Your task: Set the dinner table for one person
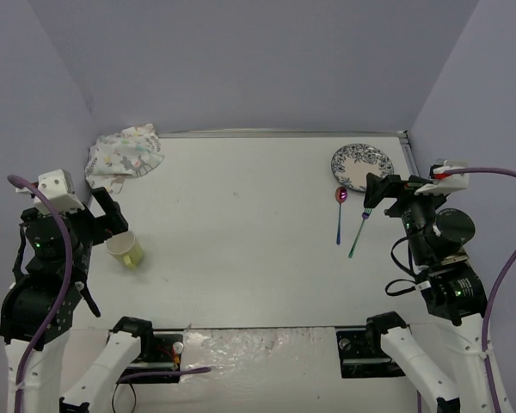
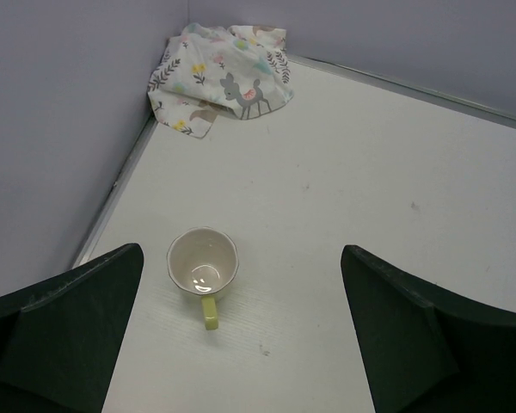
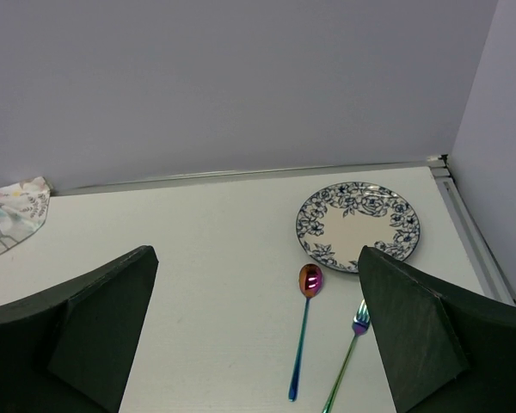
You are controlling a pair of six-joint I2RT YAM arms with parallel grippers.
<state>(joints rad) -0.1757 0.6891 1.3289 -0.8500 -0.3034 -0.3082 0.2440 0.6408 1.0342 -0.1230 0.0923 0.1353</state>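
Across the far left corner of the white surface (image 1: 241,224) lies a crumpled printed cloth (image 1: 123,155), its deer and leaf pattern plain in the left wrist view, pushed up against the walls. Nearer along the left edge stands a cup (image 2: 202,262), upright, white inside with a yellow-green outside and handle, the handle turned toward the near side. The left pincer (image 2: 241,251) hangs above and just behind the cup with its jaws spread wide, one dark finger (image 2: 77,327) to each side in the wrist view, gripping nothing and not touching the cup. Over on the right, close to the far right corner, sits a round plate (image 3: 358,225) with a blue floral rim and a pale centre. Just on the near side of it lie a spoon (image 3: 303,335) and a fork (image 3: 348,361), side by side and apart from each other, both with iridescent handles pointing toward the near edge; the spoon's purple bowl is close to the plate's rim with a small gap between. The right pincer (image 3: 258,251) is held above the surface near the fork's head, jaws likewise wide apart and holding nothing. From above, the fork's tines are hidden beneath it.
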